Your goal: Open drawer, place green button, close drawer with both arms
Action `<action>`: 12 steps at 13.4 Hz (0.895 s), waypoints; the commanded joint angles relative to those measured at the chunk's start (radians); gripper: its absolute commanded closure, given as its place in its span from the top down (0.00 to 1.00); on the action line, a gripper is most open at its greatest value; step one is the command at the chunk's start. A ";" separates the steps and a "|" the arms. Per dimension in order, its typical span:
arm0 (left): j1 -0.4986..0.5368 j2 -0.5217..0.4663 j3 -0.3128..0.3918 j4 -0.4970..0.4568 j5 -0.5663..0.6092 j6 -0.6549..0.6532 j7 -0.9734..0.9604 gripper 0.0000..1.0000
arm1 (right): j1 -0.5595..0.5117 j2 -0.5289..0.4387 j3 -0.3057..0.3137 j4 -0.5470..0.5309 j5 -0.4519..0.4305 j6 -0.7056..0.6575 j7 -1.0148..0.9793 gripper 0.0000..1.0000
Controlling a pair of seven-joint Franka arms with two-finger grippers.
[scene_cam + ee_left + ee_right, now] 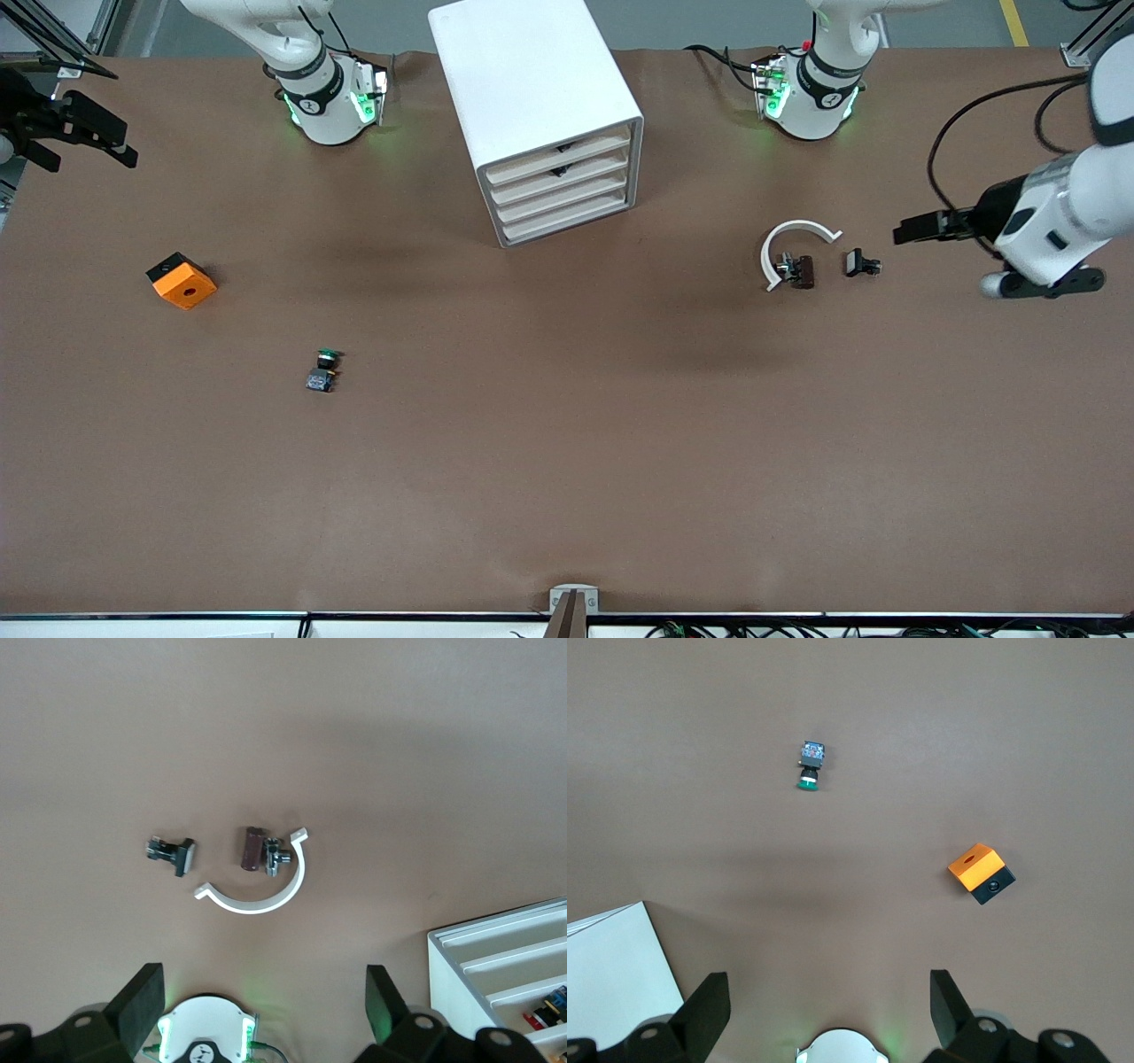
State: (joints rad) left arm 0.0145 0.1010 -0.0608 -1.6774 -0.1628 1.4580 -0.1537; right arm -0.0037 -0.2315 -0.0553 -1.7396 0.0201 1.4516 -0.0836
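Observation:
The white cabinet (532, 97) stands at the table's middle, close to the arms' bases. Its bottommost drawer (567, 223) sits flush with the three above it. The cabinet's front also shows in the left wrist view (496, 966). The button (323, 369), with green cap and blue base, lies on its side on the table, nearer the front camera, toward the right arm's end. It also shows in the right wrist view (811, 765). My left gripper (912, 229) (263, 1005) is open and empty, up over the table's left-arm end. My right gripper (80, 133) (830, 1010) is open and empty, up over the right-arm end.
An orange square block (181, 280) (982, 873) with a hole lies toward the right arm's end. A white arc (793, 248) (266, 895) with a brown part, and a small black part (861, 263) (173, 853) beside it, lie near my left gripper.

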 commanded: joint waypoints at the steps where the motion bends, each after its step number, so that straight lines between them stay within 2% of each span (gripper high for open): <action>1: -0.036 0.061 -0.010 0.021 -0.059 -0.010 -0.140 1.00 | -0.006 0.000 -0.001 0.017 0.004 -0.020 -0.008 1.00; 4: -0.126 0.126 -0.021 0.021 -0.066 -0.010 -0.395 1.00 | -0.006 0.011 -0.001 0.018 -0.005 -0.014 -0.008 1.00; 6: -0.192 0.170 -0.021 0.022 -0.067 0.007 -0.550 1.00 | -0.012 0.110 -0.001 0.038 -0.003 -0.023 -0.008 1.00; 9: -0.257 0.245 -0.021 0.028 -0.150 0.034 -0.790 1.00 | -0.018 0.155 -0.001 0.083 -0.011 -0.007 -0.010 1.00; 12: -0.372 0.325 -0.021 0.031 -0.152 0.099 -1.069 1.00 | -0.038 0.259 -0.003 0.101 -0.017 -0.013 -0.010 1.00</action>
State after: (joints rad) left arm -0.2919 0.3711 -0.0877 -1.6738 -0.3029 1.5326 -1.0732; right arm -0.0131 -0.0531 -0.0632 -1.6835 0.0147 1.4598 -0.0836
